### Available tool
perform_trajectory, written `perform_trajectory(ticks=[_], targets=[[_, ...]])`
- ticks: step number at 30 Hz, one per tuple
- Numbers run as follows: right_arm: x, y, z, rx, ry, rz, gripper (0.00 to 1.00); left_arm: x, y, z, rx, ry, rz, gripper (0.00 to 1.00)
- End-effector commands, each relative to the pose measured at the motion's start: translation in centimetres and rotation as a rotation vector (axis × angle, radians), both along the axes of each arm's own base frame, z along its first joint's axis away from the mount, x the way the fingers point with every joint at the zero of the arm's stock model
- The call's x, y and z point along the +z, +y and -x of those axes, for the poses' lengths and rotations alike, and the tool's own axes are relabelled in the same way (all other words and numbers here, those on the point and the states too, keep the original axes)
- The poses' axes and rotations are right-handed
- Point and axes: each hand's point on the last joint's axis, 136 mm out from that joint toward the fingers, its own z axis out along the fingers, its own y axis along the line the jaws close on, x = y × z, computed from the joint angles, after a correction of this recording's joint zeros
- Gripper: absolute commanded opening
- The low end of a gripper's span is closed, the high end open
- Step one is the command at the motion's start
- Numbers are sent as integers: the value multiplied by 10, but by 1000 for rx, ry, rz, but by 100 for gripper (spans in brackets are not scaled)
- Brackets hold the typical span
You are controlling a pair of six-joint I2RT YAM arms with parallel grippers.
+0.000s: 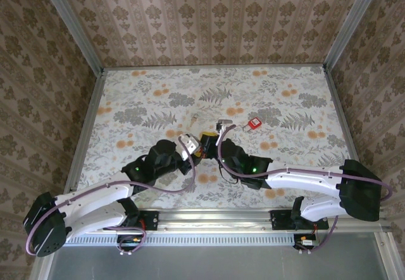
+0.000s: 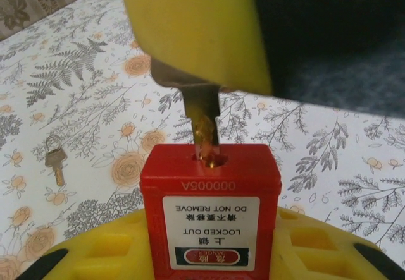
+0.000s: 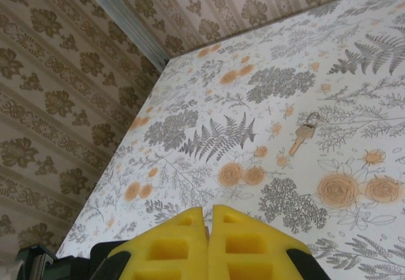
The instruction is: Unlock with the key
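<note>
your left gripper [image 2: 209, 247] grasps red padlock [image 2: 210, 194] | your right gripper [image 3: 209, 222] pinches key [image 2: 204, 119], tip in keyhole | both arms bent inward, wrists meeting

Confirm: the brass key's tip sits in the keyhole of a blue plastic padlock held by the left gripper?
The plastic padlock is red, not blue; the left wrist view shows it. The brass key's tip sits in its keyhole, and the left gripper holds the padlock.

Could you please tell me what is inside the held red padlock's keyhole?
The tip of a brass key sits in it; the red padlock hides how deep it goes.
</note>
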Motion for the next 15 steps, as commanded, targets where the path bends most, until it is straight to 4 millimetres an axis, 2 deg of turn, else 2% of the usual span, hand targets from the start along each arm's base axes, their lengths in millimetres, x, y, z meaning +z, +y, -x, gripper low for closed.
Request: perform_trajectory(ticks=[1,3,6,12,15], targets=[[-101,29,89,362,297,228,0,224,14,-28,118,-445,607,0],[-99,30,89,364,299,218,0,233,16,-28,106,-456,632,0],[-97,32,87,368,295,210,0,235,7,-27,64,-450,623,0],[-84,33,83,412,296,182,0,219,-9,-28,21,-402,583,0],[-75,26,79,434,315,149,5,206,-10,-30,27,-375,537,0]])
